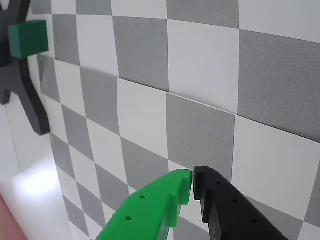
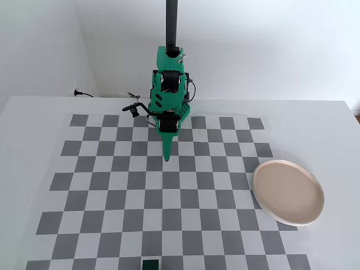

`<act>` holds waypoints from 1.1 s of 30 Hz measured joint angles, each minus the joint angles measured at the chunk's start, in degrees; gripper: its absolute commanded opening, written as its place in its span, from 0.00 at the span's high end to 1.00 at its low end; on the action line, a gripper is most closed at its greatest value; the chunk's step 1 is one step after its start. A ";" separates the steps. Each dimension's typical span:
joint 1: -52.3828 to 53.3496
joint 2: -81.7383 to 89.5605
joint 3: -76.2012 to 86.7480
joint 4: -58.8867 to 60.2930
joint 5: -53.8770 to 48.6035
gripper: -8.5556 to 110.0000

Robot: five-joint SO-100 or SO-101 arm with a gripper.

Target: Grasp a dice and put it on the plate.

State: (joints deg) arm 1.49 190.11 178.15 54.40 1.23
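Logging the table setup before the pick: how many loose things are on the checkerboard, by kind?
Dice: 1, dark green, at the near edge of the board in the fixed view
Plate: 1, beige-pink, at the right in the fixed view, with nothing on it
Total: 2

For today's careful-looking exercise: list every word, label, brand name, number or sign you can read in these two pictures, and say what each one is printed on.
None: no readable text shows in either view.
The checkerboard mat has plain grey and white squares, no letters or numbers.
The plate is unmarked.
The dice shows no pips or digits.
The claw shows only small holes, no brand or label.
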 measured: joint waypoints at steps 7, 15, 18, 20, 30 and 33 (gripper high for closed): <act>-0.62 0.00 0.00 0.00 -0.53 0.96; -0.62 0.00 0.00 0.00 -0.53 0.96; -0.62 0.00 0.00 0.00 -0.53 0.96; -0.70 0.00 0.00 0.00 -0.62 0.96; -1.93 0.00 0.00 0.00 -2.02 0.96; -3.78 0.00 0.00 0.00 -3.52 0.96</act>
State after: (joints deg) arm -2.29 190.11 178.15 54.40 -2.29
